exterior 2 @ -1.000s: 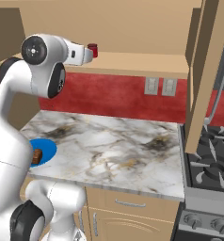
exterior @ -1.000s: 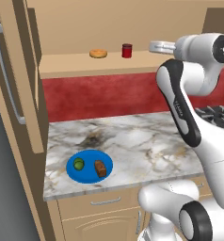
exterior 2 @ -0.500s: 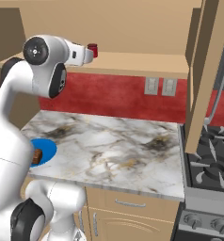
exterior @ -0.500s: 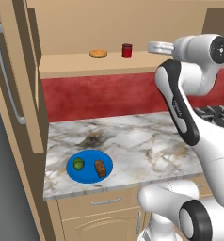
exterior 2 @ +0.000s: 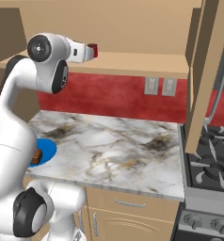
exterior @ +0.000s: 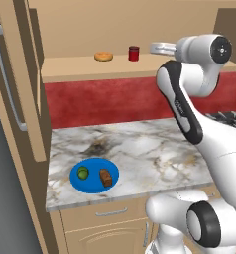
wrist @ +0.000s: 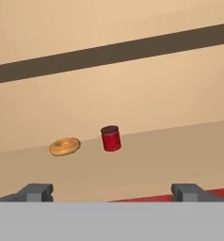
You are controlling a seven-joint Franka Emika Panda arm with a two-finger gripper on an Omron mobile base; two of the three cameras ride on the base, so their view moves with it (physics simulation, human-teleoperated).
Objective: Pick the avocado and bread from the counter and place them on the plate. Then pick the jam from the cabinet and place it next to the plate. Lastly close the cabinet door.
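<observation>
Pincer (wrist: 112, 192) stands wide and empty short of the cabinet shelf (wrist: 180, 155). Near the shelf's front edge stands the jam (wrist: 111, 138), with a ring pastry (wrist: 64, 146) just beside it. A skewed approach could topple the jar or nudge that pastry.

A red backsplash (exterior: 105, 101) with what look like two outlets (exterior 2: 160, 86); a stove (exterior 2: 212, 162) beside it.

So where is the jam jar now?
In the left base view the jam stands upright on the cabinet shelf, just right of the ring-shaped pastry, apart from it.
</observation>
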